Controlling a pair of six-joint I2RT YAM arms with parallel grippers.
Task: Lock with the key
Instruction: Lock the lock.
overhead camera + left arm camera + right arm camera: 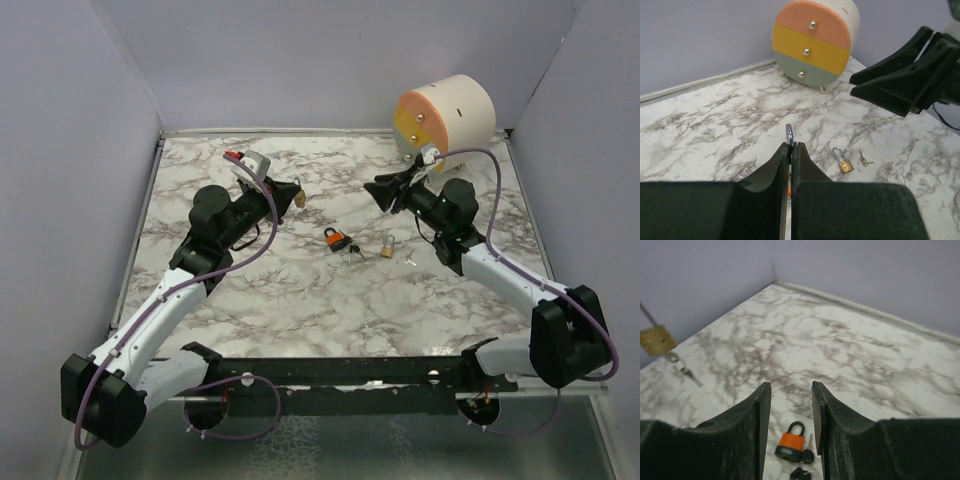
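1. Left wrist: left gripper pinching brass padlock by shackle.
2. Right wrist: right gripper spread, orange padlock and black keys framed between its fingers.
3. Top: brass padlock aloft, left of orange padlock; small padlock just right.

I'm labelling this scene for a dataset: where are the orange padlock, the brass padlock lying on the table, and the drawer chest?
orange padlock (791, 441), right wrist view, its orange body.
brass padlock on the table (846, 166), left wrist view, its brass body.
drawer chest (827, 52), left wrist view, yellow middle drawer front.
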